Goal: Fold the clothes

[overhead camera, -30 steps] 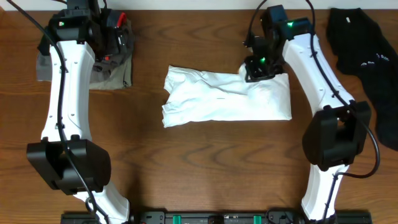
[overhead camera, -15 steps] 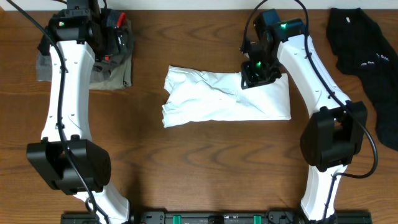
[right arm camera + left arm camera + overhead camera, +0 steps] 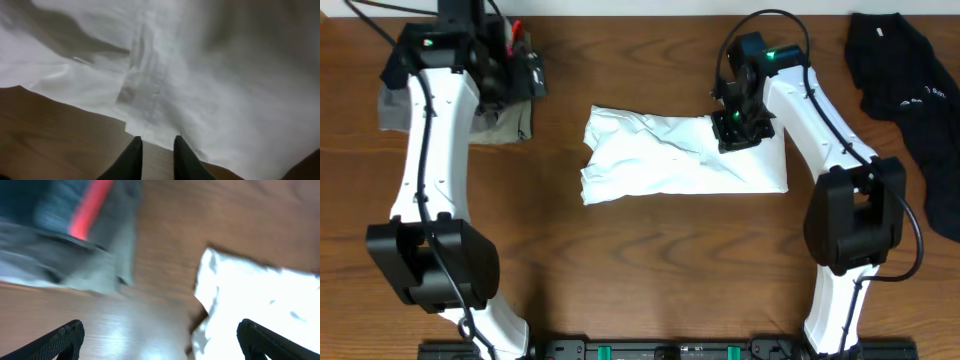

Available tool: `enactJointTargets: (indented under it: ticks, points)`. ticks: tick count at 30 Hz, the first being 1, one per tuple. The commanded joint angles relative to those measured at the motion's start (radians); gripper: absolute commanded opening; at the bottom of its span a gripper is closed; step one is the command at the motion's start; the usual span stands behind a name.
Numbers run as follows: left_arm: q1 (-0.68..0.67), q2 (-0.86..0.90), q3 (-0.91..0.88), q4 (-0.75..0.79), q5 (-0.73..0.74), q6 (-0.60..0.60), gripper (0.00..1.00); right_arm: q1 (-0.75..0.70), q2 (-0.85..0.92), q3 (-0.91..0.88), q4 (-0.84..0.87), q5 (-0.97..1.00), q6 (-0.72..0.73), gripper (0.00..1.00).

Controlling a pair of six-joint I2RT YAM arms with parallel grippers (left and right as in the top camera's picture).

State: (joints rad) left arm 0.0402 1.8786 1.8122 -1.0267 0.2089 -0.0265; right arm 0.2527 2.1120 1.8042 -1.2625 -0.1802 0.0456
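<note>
The white T-shirt [image 3: 670, 160] lies folded into a long rectangle on the wooden table [image 3: 650, 270]. Its logo is hidden. My right gripper [image 3: 740, 128] hovers over the shirt's far right corner. In the right wrist view the fingers [image 3: 134, 157] stand a narrow gap apart with bare wood between them, the right gripper [image 3: 157, 147] just at the shirt's edge [image 3: 200, 65], holding nothing. My left gripper [image 3: 525, 75] is at the far left, over the folded stack, wide open and empty [image 3: 162, 340]. The shirt's left end [image 3: 260, 300] shows at the right of that view.
A folded olive-grey garment [image 3: 505, 125] with a black, red-striped one [image 3: 517, 32] on top sits at the far left; both show in the left wrist view [image 3: 75, 265]. A black garment with white lettering [image 3: 910, 80] lies at the far right.
My right gripper has moved a little toward the front, further onto the shirt's corner. My left gripper has shifted slightly right over the stack. The shirt has hardly moved.
</note>
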Motion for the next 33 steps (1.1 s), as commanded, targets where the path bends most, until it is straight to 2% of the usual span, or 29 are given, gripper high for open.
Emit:
enactJointTargets:
  ticks: [1, 6, 14, 22, 33]
  points:
    - [-0.019, 0.023, -0.091, 0.01, 0.129, 0.105, 0.98, -0.041, -0.035, 0.045, -0.015, 0.016, 0.01, 0.24]
    - [-0.02, 0.058, -0.204, 0.066, 0.335, 0.27, 0.98, -0.07, -0.053, 0.053, -0.028, 0.016, 0.005, 0.29]
    - [-0.02, 0.171, -0.253, 0.106, 0.459, 0.393, 0.98, -0.075, -0.057, 0.053, -0.036, 0.016, 0.005, 0.32]
    - [-0.029, 0.265, -0.253, 0.126, 0.481, 0.415, 0.98, -0.076, -0.057, 0.053, -0.04, 0.016, 0.005, 0.32]
    - [-0.103, 0.293, -0.253, 0.158, 0.484, 0.415, 0.98, -0.076, -0.057, 0.053, -0.039, 0.019, 0.005, 0.33]
